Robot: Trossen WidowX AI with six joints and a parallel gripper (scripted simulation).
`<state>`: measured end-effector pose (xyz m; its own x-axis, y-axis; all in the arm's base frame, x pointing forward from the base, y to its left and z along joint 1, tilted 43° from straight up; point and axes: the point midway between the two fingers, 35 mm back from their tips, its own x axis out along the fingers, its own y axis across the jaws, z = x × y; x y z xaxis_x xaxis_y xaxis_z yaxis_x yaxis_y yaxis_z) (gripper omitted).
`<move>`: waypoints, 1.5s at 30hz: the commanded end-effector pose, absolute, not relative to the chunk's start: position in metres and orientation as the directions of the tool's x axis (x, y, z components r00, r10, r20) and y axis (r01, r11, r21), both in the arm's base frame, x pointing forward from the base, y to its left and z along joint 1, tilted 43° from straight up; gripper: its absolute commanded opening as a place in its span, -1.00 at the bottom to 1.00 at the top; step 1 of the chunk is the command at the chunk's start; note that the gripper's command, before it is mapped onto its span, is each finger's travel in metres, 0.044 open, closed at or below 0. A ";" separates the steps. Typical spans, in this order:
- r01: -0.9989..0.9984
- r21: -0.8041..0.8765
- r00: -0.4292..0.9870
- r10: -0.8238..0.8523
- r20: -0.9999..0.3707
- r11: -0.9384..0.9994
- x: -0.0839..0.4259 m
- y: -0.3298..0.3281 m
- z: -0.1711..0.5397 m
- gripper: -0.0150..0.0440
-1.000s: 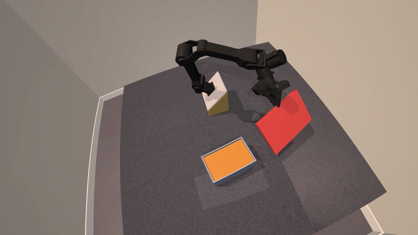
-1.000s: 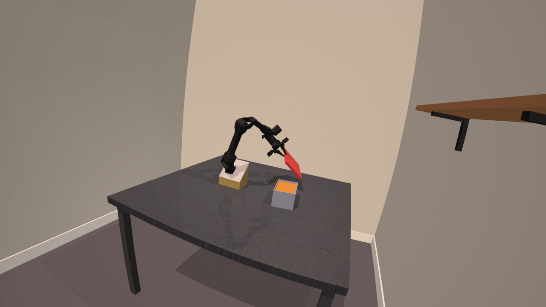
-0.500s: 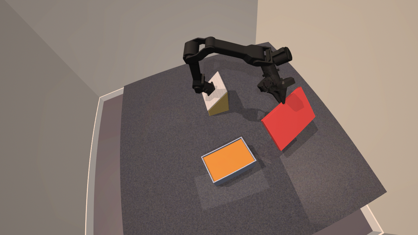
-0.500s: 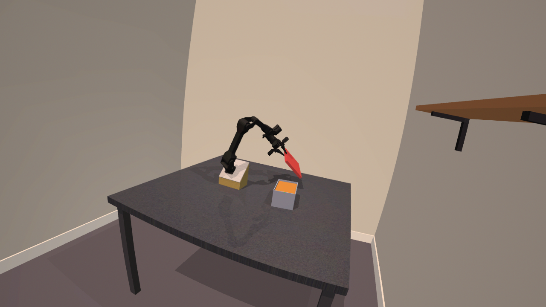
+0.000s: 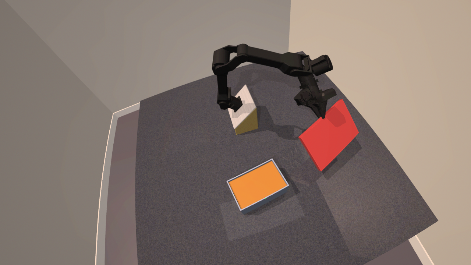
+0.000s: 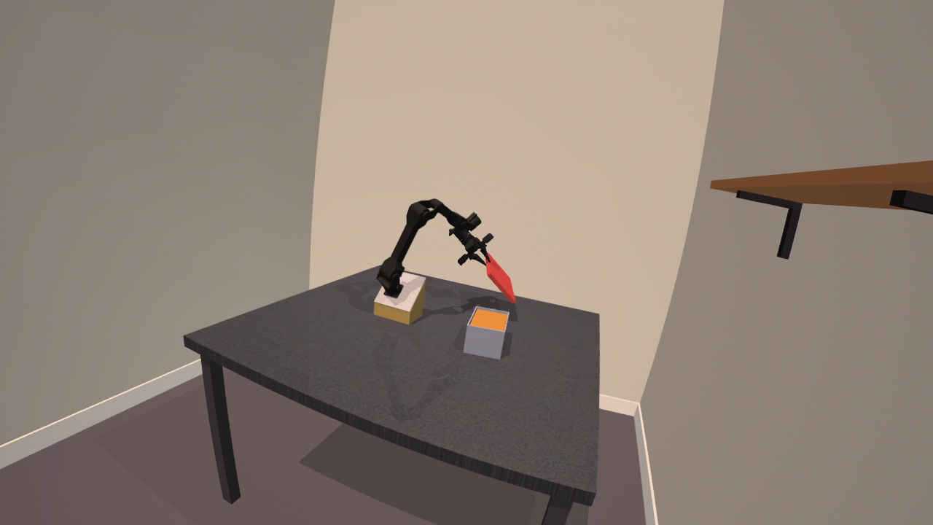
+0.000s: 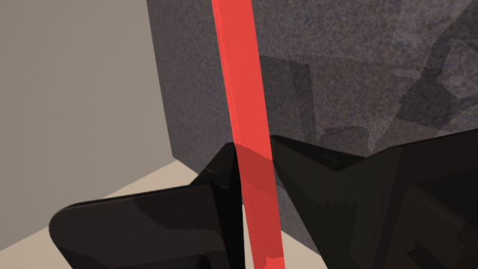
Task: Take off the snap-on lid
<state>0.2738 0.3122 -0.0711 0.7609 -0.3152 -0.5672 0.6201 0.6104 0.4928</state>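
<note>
The red lid [image 5: 330, 138] [image 6: 501, 281] [image 7: 244, 82] is a flat rectangular slab, tilted steeply and held above the table. My gripper [image 5: 322, 116] [image 6: 487, 262] [image 7: 252, 147] is shut on one long edge of the lid, with a fingertip on each side of it in the wrist view. The storage box [image 5: 265, 202] [image 6: 484, 341] stands upright on the table, grey-blue with its top uncovered and orange showing inside the rim. The lid hangs apart from the box, to its upper right in the top view. The lid's underside is mostly hidden.
The dark table [image 5: 184, 184] [image 6: 326, 365] carries the box and a wedge-shaped base block [image 5: 247, 125] [image 6: 392, 312] under the arm. The table's right edge in the top view lies close beyond the lid. A brown shelf [image 6: 848, 186] is on the right wall, away from the table.
</note>
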 end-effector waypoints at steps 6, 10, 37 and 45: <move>0.614 0.506 0.769 -0.312 -0.558 0.606 0.275 0.305 -0.076 -0.49; 0.614 0.506 0.769 -0.312 -0.558 0.606 0.275 0.301 -0.079 -0.49; 0.613 0.506 0.769 -0.313 -0.558 0.607 0.275 0.287 -0.095 -0.49; 0.613 0.506 0.769 -0.313 -0.558 0.607 0.276 0.282 -0.100 -0.49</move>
